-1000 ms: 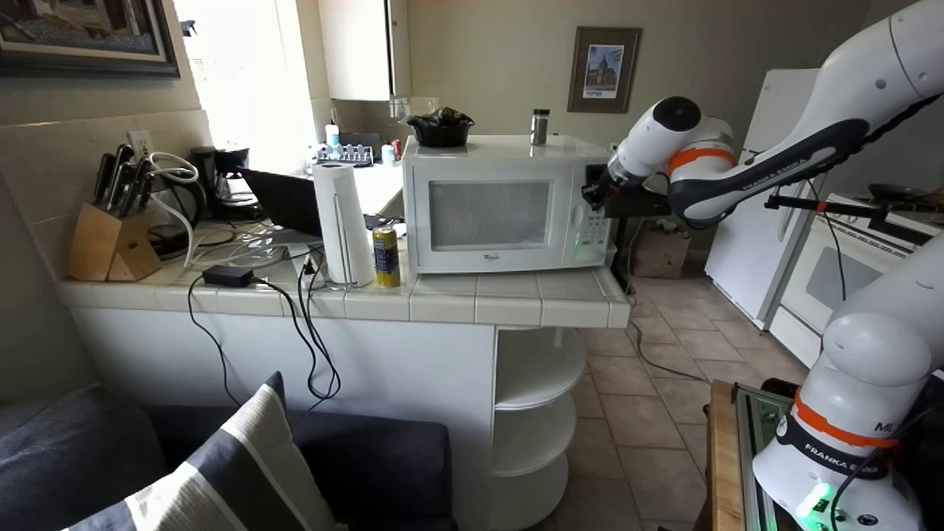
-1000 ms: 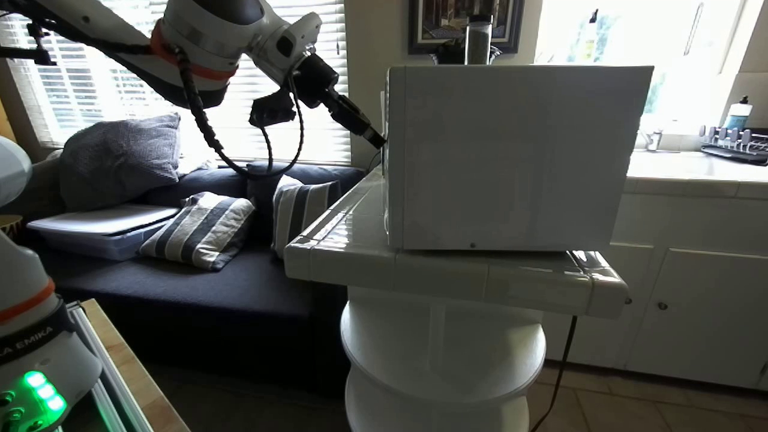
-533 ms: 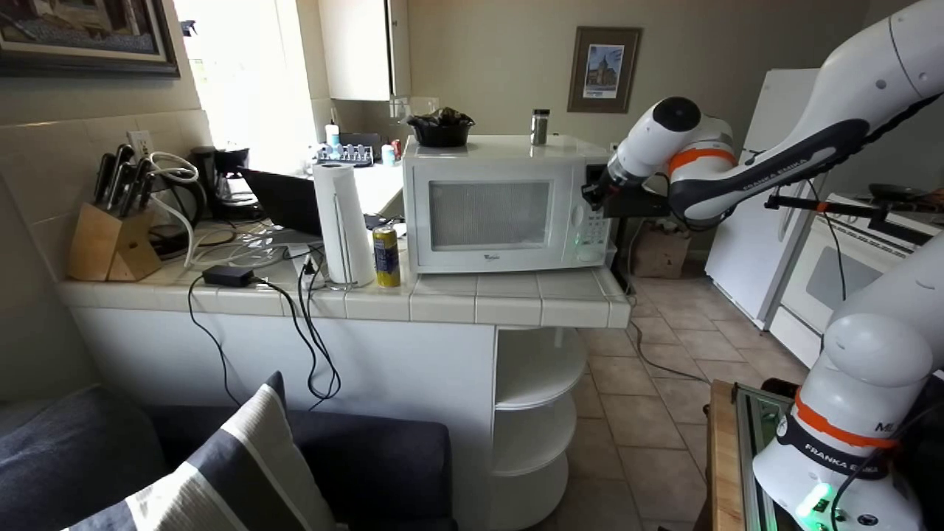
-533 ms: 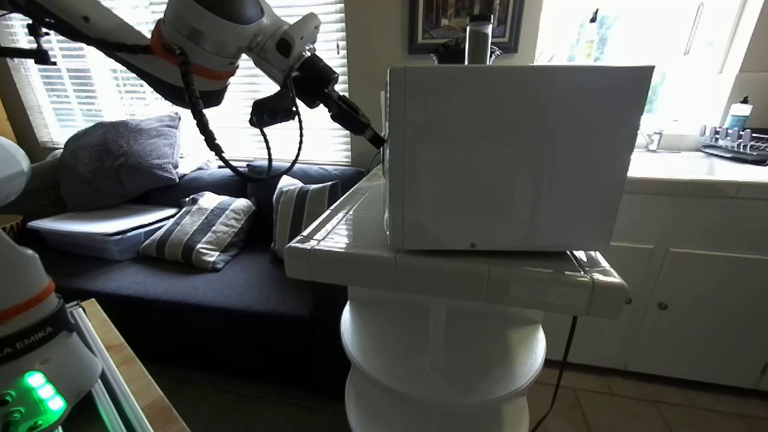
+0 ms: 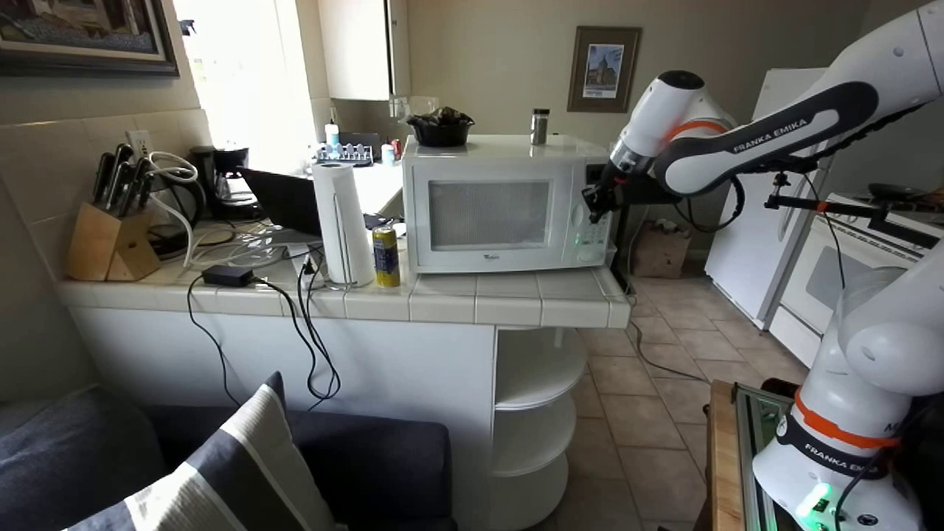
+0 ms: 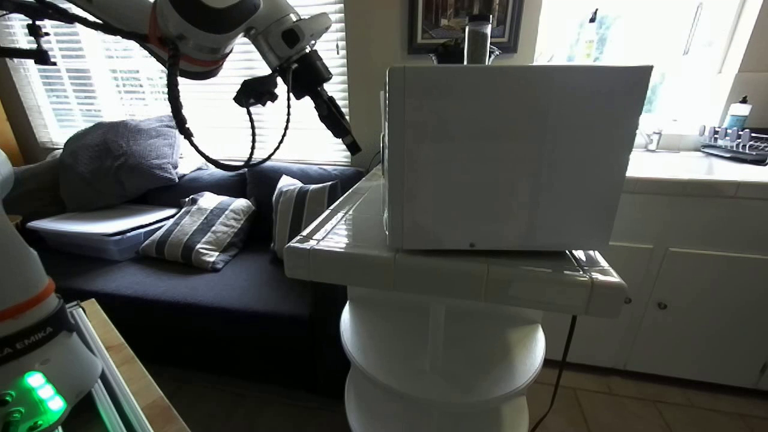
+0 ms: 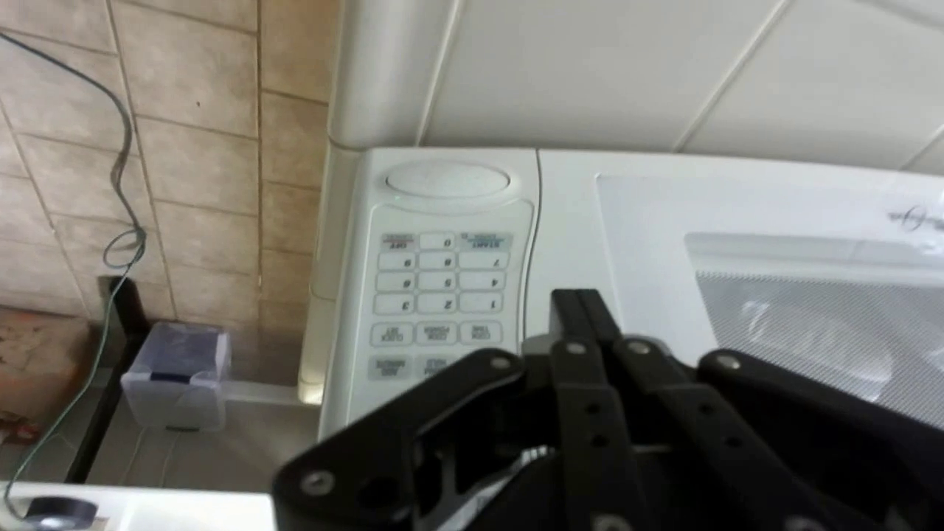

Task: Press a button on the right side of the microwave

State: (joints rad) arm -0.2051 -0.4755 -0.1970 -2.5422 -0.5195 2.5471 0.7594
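Note:
The white microwave (image 5: 490, 217) stands on the tiled counter; its side faces the camera in an exterior view (image 6: 519, 159). Its control panel (image 7: 442, 287) is upside down in the wrist view, with a number pad, START and OFF keys and a large oval button (image 7: 448, 179). My gripper (image 7: 575, 295) is shut and empty, its fingertips pressed together. In the wrist view the tips overlap the door's edge beside the keypad and hide the panel's lower part. In an exterior view the gripper (image 6: 354, 146) is angled down, with a gap between its tips and the microwave's front.
On the microwave sit a black bowl (image 5: 441, 129) and a shaker jar (image 5: 539, 127). A can (image 5: 386, 257) and a paper towel roll (image 5: 344, 225) stand left of it in an exterior view. A sofa (image 6: 180, 300) lies beyond the counter.
My gripper has drawn back from the microwave's front, where its tips were at or very near the surface half a second ago. It now tilts more steeply down, and its tips are slightly lower.

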